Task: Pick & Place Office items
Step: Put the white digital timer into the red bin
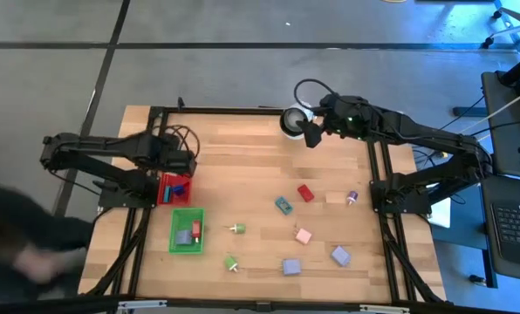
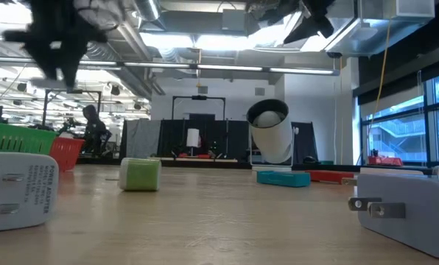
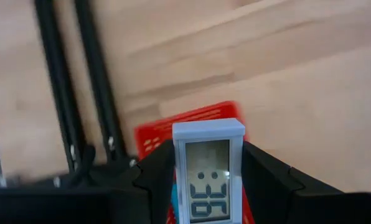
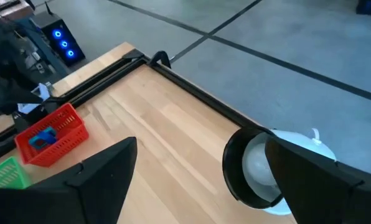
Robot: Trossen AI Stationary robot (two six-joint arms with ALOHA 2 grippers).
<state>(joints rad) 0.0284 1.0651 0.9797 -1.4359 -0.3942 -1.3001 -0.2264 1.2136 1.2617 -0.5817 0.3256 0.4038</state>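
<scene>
My left gripper (image 1: 187, 167) hovers over the far end of the red mesh tray (image 1: 165, 194), shut on a small lavender block with a digit display (image 3: 208, 168). A blue piece (image 1: 181, 187) lies in that tray, and two pieces lie in the green tray (image 1: 176, 241). Red (image 1: 305, 193), teal (image 1: 283, 206), pink (image 1: 304, 235) and lavender (image 1: 341, 255) blocks and two green pins (image 1: 236, 228) lie loose on the table. My right gripper (image 4: 201, 149) is open, above the far edge beside the white round black-centred object (image 4: 260, 168). My left gripper pinches the display block between its two fingers (image 3: 154, 180), one on each long side (image 3: 179, 186). The block's top end (image 3: 208, 129) sticks out past the fingertips. It is lifted clear above the red tray (image 3: 198, 118).
A dark frame rail (image 1: 242, 111) runs along the table's far edge and down both sides. White plug adapters (image 2: 17, 191) lie near the near edge in the low view. A person (image 1: 16, 244) is at the table's near left corner. Bare wood (image 1: 242, 166) lies in the table's middle.
</scene>
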